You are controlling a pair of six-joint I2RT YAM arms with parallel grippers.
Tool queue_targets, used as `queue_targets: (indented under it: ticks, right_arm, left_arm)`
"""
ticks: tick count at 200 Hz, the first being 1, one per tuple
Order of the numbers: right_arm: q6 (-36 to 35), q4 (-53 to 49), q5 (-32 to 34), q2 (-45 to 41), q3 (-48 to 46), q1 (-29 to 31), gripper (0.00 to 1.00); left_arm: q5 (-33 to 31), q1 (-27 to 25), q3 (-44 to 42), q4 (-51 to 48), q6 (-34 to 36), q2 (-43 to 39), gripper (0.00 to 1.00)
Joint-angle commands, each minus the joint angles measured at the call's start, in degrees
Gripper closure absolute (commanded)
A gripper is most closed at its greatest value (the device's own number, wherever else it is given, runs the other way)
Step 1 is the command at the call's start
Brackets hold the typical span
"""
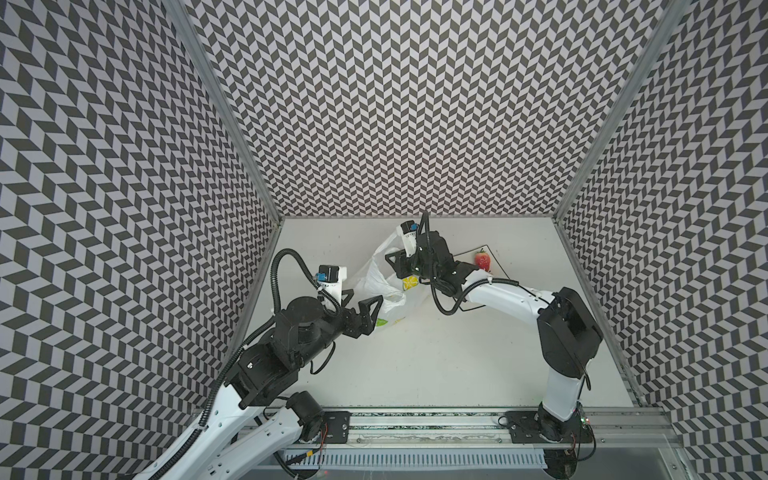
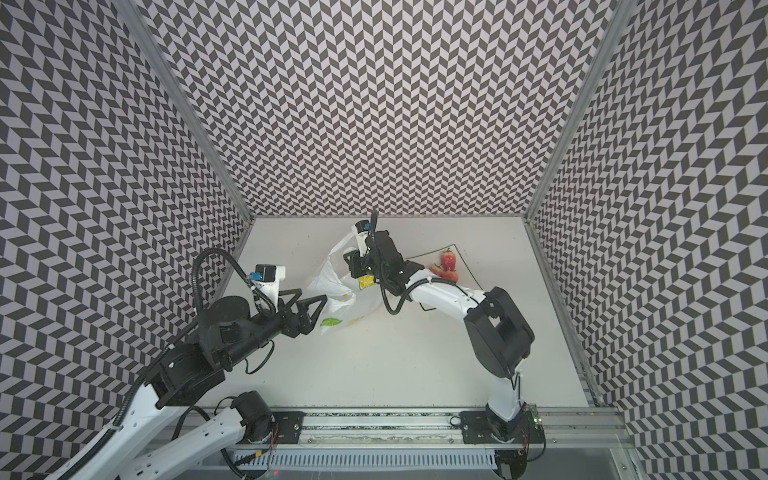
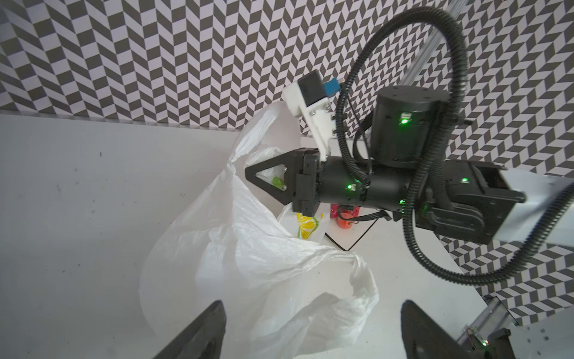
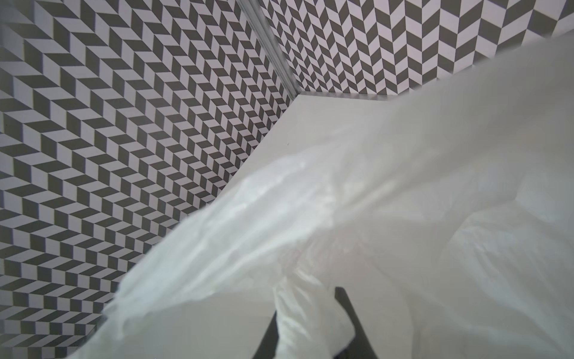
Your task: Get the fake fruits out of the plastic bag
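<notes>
- We list the left gripper, lower left of centre in both top views: black triangular fingers spread wide, with the bag's near fold between them.
- the plastic bag, centre: thin, crinkled, translucent white film with a lemon-slice print.
- the right gripper: pinched onto a bunched strand of the bag.
- the fake fruits, right of centre: a glossy red strawberry and red-orange pieces on a white, black-rimmed plate.

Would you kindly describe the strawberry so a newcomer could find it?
On the table, find the square black-rimmed plate beyond the right arm. The strawberry lies near its far corner: deep red with a green top, unlike the orange-red fruits beside it.
</notes>
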Motion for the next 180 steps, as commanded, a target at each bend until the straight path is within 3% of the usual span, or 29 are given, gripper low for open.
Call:
queue_targets:
  ticks: [1, 34, 76, 131, 148, 161, 174, 180]
  right_arm:
    - [1.06, 0.74, 0.72, 0.93, 1.60, 0.55, 0.79]
    - [1.35, 0.88, 0.74, 0.71, 1.17, 0.55, 0.79]
    - [1.19, 1.76, 1.35, -0.57, -0.17, 0.37, 0.79]
    - [1.86, 2.35, 1.59, -1.61, -1.47, 0.20, 0.79]
    - [2.13, 2.52, 1.85, -1.92, -1.91, 0.02, 0.79]
    - [2.22, 2.51, 2.18, -2.30, -2.30, -0.28, 0.79]
    - [2.42, 2.52, 2.73, -2.83, -2.68, -0.66, 0.79]
    - [2.49, 2.69, 2.74, -3.09, -2.93, -0.89, 0.79]
  left_arm:
    - [3.72, -0.16, 4.64, -4.48, 7.55, 4.61, 0.05]
    - [3.94, -2.95, 11.98, -10.44, 18.18, 14.05, 0.00]
    - [-4.41, -11.57, 14.35, -12.42, 30.66, 20.56, 0.00]
    - [-17.56, -13.43, 14.29, -12.97, 37.92, 27.16, 0.02]
    - [-23.24, -13.43, 13.08, -12.44, 38.32, 27.74, 0.19]
    - [-29.18, -13.35, 12.17, -11.45, 37.50, 27.31, 0.47]
    - [-34.57, -13.37, 10.60, -8.61, 36.37, 25.27, 0.96]
    - [-36.30, -13.34, 9.59, -6.77, 35.43, 23.71, 1.00]
